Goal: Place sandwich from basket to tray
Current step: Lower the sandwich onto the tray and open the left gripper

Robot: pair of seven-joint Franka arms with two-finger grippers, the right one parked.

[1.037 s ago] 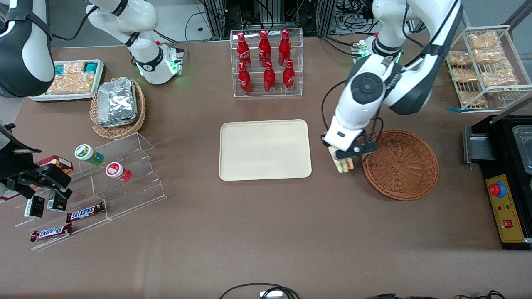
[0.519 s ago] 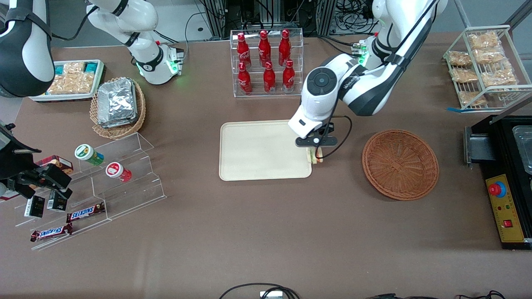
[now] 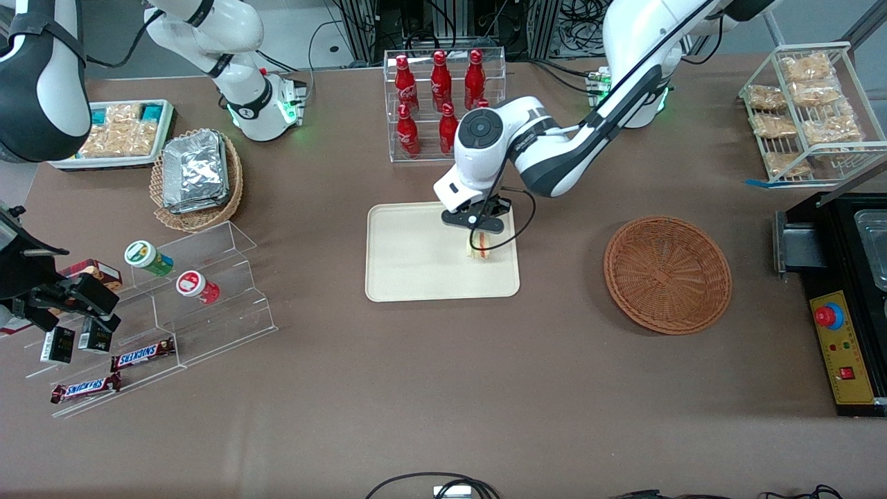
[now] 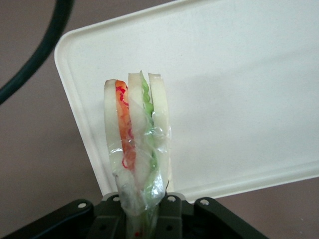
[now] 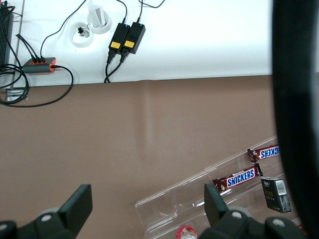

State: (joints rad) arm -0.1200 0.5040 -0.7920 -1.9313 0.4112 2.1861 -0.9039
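My left gripper (image 3: 478, 239) is shut on the sandwich (image 3: 479, 245) and holds it over the cream tray (image 3: 416, 270), above the part of it nearest the basket. In the left wrist view the sandwich (image 4: 137, 144) stands on edge in clear wrap, pale bread with orange-red and green layers, pinched at its base in the gripper (image 4: 142, 219), with the tray (image 4: 239, 89) under it. The reddish-brown wicker basket (image 3: 667, 274) sits empty on the table beside the tray, toward the working arm's end.
A clear rack of red bottles (image 3: 443, 104) stands farther from the camera than the tray. A tan basket of foil packs (image 3: 196, 179), a white snack tray (image 3: 118, 135) and acrylic steps with candy bars (image 3: 152, 312) lie toward the parked arm's end. A wire rack (image 3: 807, 111) and a black box (image 3: 842, 298) lie toward the working arm's end.
My gripper has carried the sandwich from beside the basket, across the bare table, to over the tray. The basket has stayed in place.
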